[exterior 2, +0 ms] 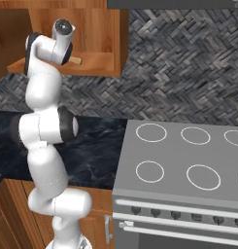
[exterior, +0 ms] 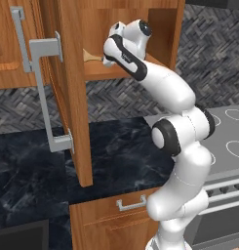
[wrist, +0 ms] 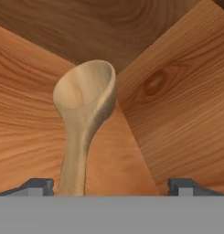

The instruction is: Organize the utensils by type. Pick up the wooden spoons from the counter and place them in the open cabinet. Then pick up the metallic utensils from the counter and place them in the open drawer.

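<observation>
My gripper [wrist: 111, 185] is inside the open cabinet [exterior: 162, 29] and stands open, its fingertips [wrist: 36, 185] far apart. A tan wooden spoon [wrist: 83, 105] lies on the cabinet shelf [exterior: 109, 73], bowl pointing into the back corner. Its handle runs back between my fingers, nearer the left one, and neither finger touches it. From the left base view a bit of the spoon [exterior: 93, 58] shows beside the hand, and its handle end [exterior 2: 76, 61] sticks out past the wrist in the right base view. The metallic utensils are out of view.
The cabinet door [exterior: 67, 97] hangs open on the left with a vertical silver handle [exterior: 43, 93]. Below is the black counter [exterior: 121, 156] and a drawer front [exterior: 135, 215] with a horizontal handle. A grey stove [exterior 2: 183, 160] stands to the right.
</observation>
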{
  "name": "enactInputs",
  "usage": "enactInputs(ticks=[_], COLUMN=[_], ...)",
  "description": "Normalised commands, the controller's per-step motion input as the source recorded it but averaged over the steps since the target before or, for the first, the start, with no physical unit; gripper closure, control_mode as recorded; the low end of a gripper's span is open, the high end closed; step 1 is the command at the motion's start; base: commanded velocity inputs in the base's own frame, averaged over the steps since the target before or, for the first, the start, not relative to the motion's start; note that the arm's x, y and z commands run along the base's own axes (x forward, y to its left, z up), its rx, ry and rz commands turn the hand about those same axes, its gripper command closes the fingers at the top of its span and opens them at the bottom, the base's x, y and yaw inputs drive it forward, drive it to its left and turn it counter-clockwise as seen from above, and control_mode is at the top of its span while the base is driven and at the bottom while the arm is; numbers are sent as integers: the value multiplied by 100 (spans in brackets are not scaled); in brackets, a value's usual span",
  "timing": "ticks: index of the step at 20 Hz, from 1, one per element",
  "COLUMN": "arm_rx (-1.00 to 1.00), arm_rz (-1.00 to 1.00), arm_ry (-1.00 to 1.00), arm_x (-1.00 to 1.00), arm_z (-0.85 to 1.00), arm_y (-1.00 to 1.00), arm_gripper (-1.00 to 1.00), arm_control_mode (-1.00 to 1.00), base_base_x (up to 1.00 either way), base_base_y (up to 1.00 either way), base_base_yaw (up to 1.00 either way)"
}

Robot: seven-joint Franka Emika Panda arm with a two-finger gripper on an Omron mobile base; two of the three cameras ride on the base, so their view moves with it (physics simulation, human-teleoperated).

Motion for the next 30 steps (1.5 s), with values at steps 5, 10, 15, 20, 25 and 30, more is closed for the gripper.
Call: enactInputs(ticks=[5,10,15,20,25,30], arm_rx=[22,16,12,8,9,13], arm_rz=[0,0,0,0,0,-3], arm_ry=[0,0,-3,-4,0,0], arm_x=[-19,-41,-63,-54,-69,-90], arm_z=[1,1,7,24,19,11], arm_y=[0,0,-6,-20,-18,-11], arm_gripper=[-100,-100,-100,-100,-100,-100], arm_control_mode=[-100,-100,-100,-100,-100,-100], base_base_x=[0,0,0,0,0,0], base_base_y=[0,0,0,0,0,0], base_base_yaw=[0,0,0,0,0,0])
